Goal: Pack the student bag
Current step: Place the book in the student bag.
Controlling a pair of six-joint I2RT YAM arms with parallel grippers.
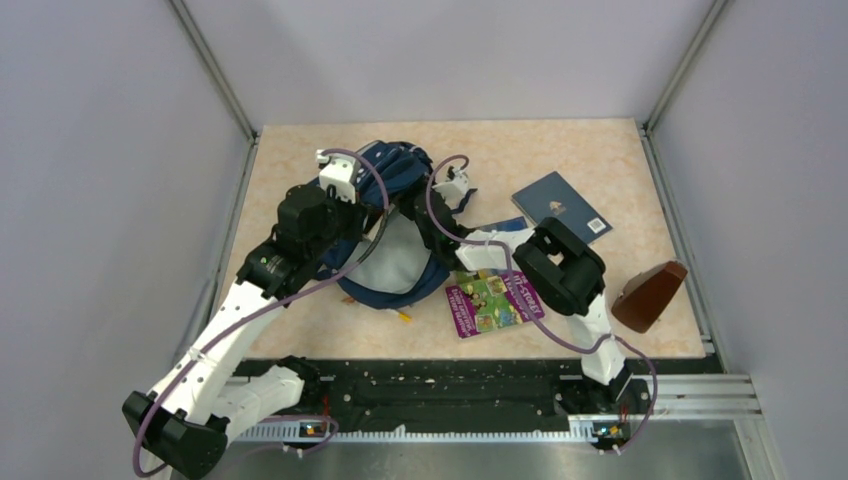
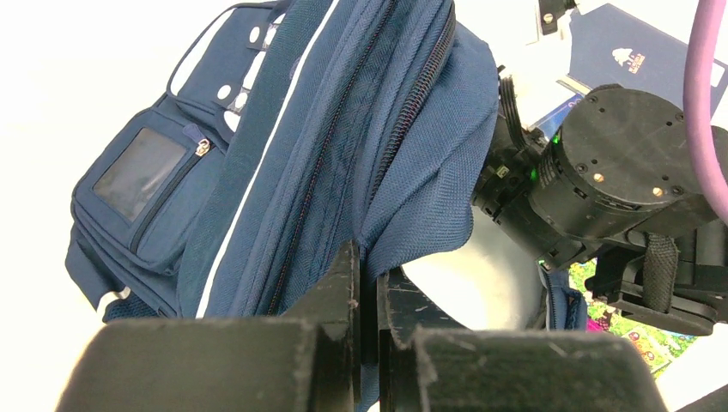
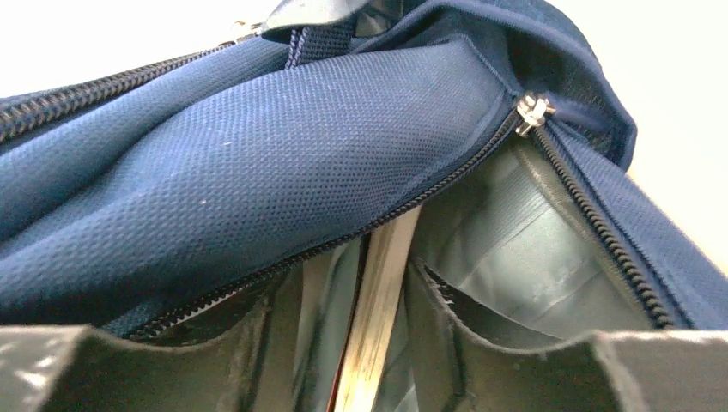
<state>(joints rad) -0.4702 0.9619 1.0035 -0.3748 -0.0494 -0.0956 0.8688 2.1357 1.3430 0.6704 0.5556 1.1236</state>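
At the left of the desk, the left gripper is clenched on a fold of navy fabric at the rim of the student bag. In the left wrist view its two dark fingers press together, with the cloth pinched between them.

The bag lies left of the desk's middle, reaching from near the far edge about three quarters of the way toward the near edge. Its main compartment is unzipped and shows pale grey lining. Its front pocket, with a clear window and white patches, faces toward the left wrist camera.

Just right of the bag, the right arm bends back across the desk's middle, so that the right gripper sits in the mouth of the bag. It is opening around a thin book. The book's pale page edge stands upright between the fingers, under the zipper line and a metal zip pull.

A colourful book with a purple border lies flat toward the near edge, just right of the bag and partly under the right arm. A navy book lies flat further right, toward the far edge. Near the right edge sits a brown object, well apart from the bag.
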